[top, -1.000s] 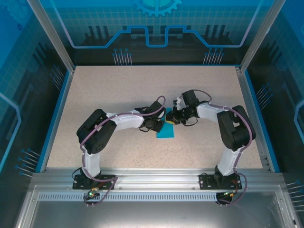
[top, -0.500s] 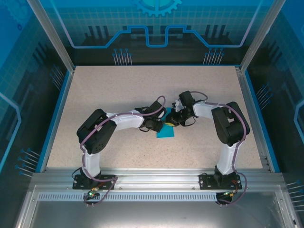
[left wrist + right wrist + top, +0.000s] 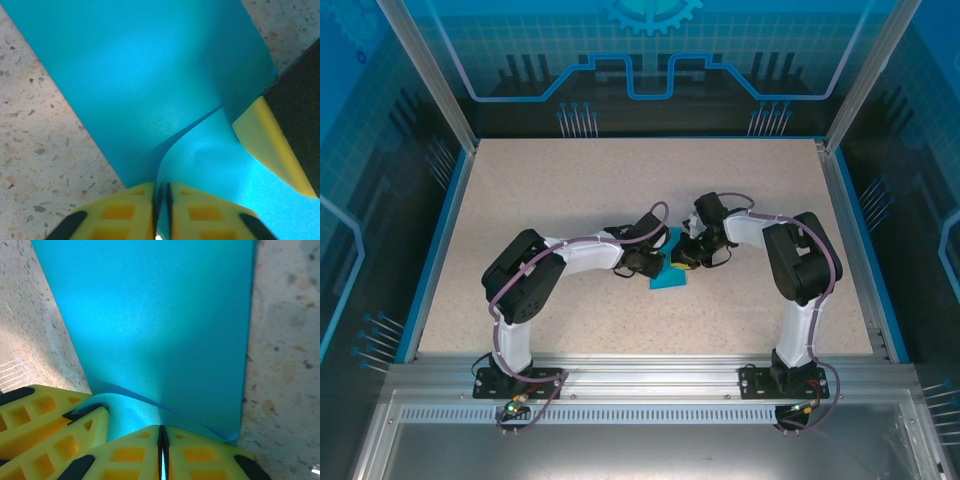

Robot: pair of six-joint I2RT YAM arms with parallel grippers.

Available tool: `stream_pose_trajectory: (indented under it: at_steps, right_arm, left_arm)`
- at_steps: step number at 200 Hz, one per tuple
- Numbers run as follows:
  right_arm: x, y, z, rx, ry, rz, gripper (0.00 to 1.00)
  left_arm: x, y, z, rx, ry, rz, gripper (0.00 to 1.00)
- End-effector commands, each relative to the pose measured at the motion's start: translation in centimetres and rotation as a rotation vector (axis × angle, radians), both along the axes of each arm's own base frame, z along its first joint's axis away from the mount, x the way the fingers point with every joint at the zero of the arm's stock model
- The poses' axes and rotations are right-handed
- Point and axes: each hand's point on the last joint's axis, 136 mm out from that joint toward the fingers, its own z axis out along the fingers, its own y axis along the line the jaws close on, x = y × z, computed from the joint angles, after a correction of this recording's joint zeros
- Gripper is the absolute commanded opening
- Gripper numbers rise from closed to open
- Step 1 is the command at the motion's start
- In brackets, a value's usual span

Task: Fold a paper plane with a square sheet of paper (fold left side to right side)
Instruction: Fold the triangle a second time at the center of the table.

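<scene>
On the speckled table (image 3: 520,200), the left gripper (image 3: 161,200) reaches in from the left. Its yellow fingers are pressed together on a lifted, curving layer of the square sheet of paper (image 3: 671,279), pinching it. The teal sheet lies near the table's middle, between the two wrists, with most of it flat on the surface. On the right, the right gripper (image 3: 162,442) is pressed down on the sheet's raised fold, just beside the left gripper's fingertips.

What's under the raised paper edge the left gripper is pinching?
Under the raised edge of the square sheet of paper, pinched by the left gripper, lies more teal paper. The table below that is covered.
</scene>
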Motion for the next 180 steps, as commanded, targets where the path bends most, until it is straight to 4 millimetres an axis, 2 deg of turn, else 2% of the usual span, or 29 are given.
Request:
stream_pose_trajectory:
  at_steps: [1,42,61,81,107,134,180]
  right_arm:
    - [-2.0,-1.5,-2.8,-0.109,0.085,0.015,0.12]
    - [-2.1,-1.8,-3.2,-0.117,0.091,0.012,0.12]
    - [-2.0,-1.7,-3.1,-0.112,0.088,0.012,0.12]
    - [-1.9,-1.6,-3.0,-0.109,0.083,0.013,0.12]
    - [-1.9,-1.6,-3.1,-0.106,0.084,0.014,0.12]
    - [-1.9,-1.5,-3.0,-0.102,0.082,0.017,0.12]
    - [-1.9,-1.3,-2.9,-0.1,0.08,0.024,0.12]
  left_arm:
    - [0.1,0.1,1.1,-0.01,0.001,0.006,0.24]
    - [0.1,0.4,6.6,-0.076,-0.086,0.017,0.46]
    - [-0.9,0.1,8.9,-0.148,-0.095,0.0,0.52]
    - [-2.6,-0.9,9.8,-0.248,-0.051,-0.044,0.52]
    - [-4.2,-2.7,9.4,-0.374,0.034,-0.083,0.5]
    - [-5.0,-4.0,7.7,-0.418,0.116,-0.1,0.47]
    - [-5.2,-4.2,4.4,-0.38,0.185,-0.09,0.46]
